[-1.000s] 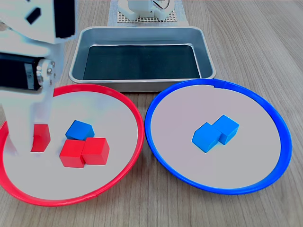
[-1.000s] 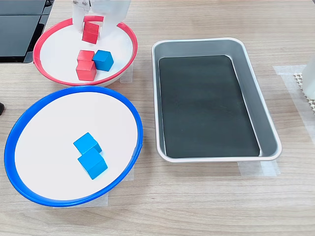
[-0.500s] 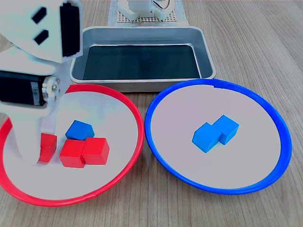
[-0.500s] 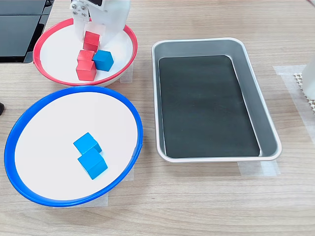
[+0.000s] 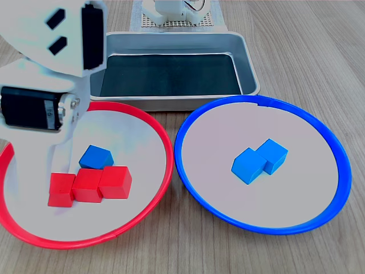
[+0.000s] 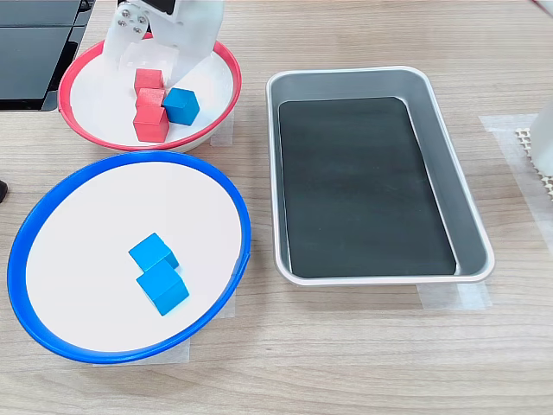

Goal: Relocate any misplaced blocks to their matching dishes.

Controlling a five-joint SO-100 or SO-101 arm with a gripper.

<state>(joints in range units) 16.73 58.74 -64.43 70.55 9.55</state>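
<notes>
white arm over the red-rimmed dish; three red cubes and one blue cube inside it.

in both exterior views the gripper (image 6: 149, 54) hangs above the red-rimmed dish (image 5: 154, 128), its fingers spread apart around a red cube (image 5: 61, 190) that rests flat on the dish floor. that cube sits in a row, touching two more red cubes (image 5: 102, 184), with the misplaced blue cube (image 5: 95, 156) just behind the row in the first exterior view. the blue-rimmed dish (image 5: 328, 140), on the first exterior view's right, holds two blue cubes (image 5: 260, 160) touching each other near its centre. a grey metal tray (image 5: 171, 43) with a dark bottom stands behind both dishes on the wooden table (image 5: 308, 40).
</notes>
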